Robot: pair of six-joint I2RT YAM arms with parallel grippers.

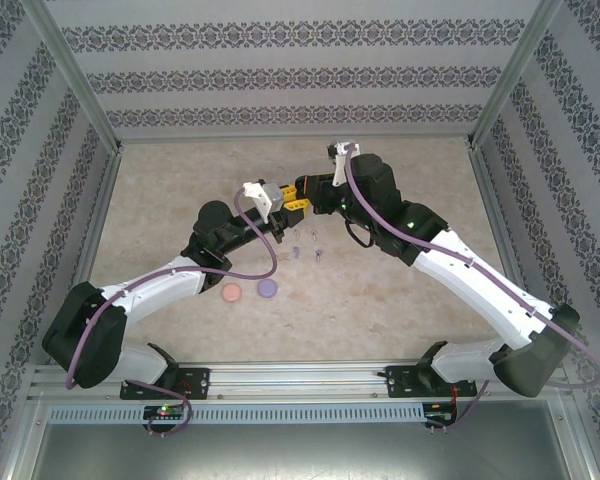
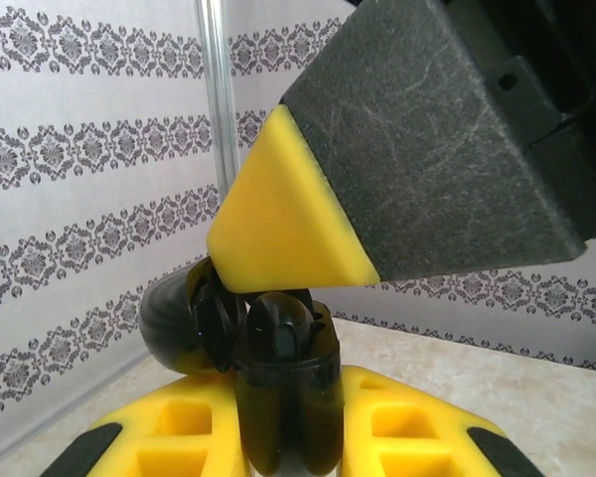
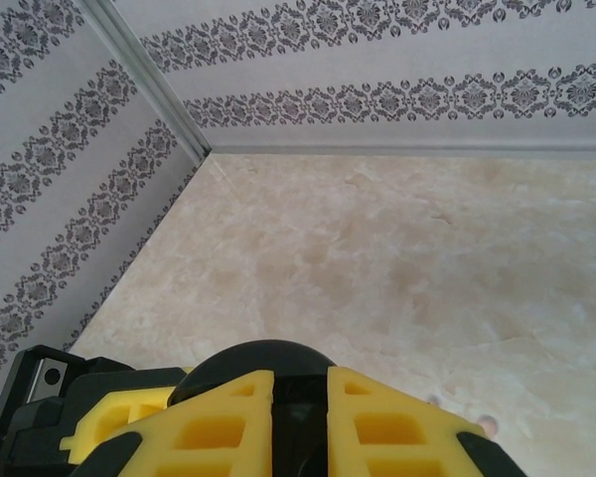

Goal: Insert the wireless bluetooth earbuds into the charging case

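While clamped on the charging case [image 2: 278, 338], keep left gripper [image 2: 288, 437] firm; with right gripper [image 3: 298, 417], pinched on the same case from three o'clock, open it gently, not twisting. Afterwards reach for the earbuds [image 1: 318, 253] on the table [image 1: 400, 300], at six o'clock from case.

This looks like a robot lab. Two robot arms [image 1: 480, 280] are bolted to a metal rail [image 1: 300, 378] at the edge of a tan table [image 1: 380, 300]. Paper walls [image 1: 300, 70] and metal posts [image 1: 78, 85] box it in.
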